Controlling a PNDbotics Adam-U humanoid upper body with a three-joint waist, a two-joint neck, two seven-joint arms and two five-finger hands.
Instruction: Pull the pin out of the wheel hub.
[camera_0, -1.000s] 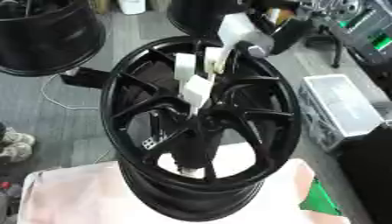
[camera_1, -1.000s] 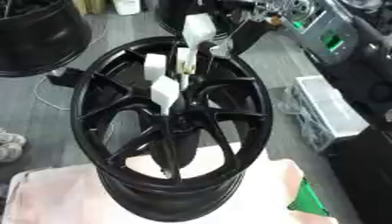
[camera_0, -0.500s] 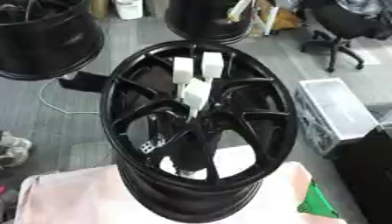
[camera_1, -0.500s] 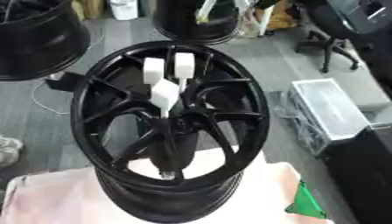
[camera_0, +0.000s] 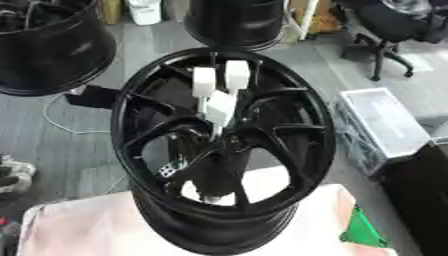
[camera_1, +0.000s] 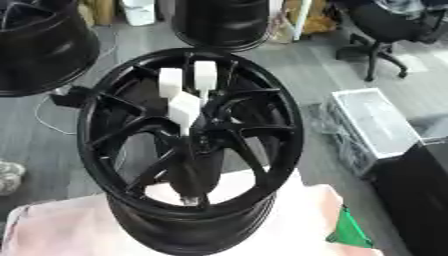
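No hand shows in either view now; the white arm seen above the wheel hub (camera_0: 223, 150) a second ago is gone. Three white blocks (camera_0: 219, 90) stick up on thin pins (camera_0: 215, 131) at the hub's centre. The black hub stands upright on a pale cloth-covered tabletop (camera_0: 87, 230); a grey crate (camera_1: 372, 122) lies right.

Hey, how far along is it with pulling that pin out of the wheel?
Done: the right hand has moved away from the wheel hub. In hand: the pin. Left: nothing.
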